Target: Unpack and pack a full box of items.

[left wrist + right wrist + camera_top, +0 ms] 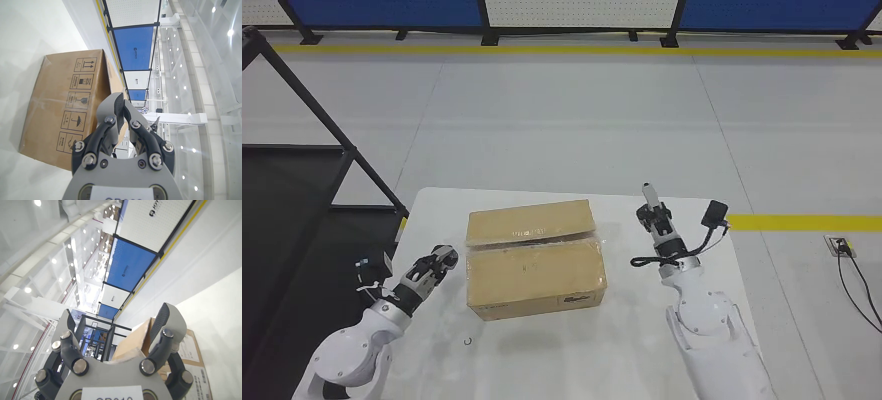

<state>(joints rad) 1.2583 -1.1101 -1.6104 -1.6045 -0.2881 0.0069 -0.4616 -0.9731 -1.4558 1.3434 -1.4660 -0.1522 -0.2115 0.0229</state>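
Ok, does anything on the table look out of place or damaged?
The brown cardboard box is not shut flat: its far flap sits raised, with a dark gap along the seam. A small dark curl lies loose on the white table nearby.

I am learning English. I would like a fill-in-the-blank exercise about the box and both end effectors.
The left end effector is ____ (open/shut).
The right end effector is ____ (open/shut).
The cardboard box sits ____ (between/behind) the two end effectors on the white table.
Missing words: shut; open; between.
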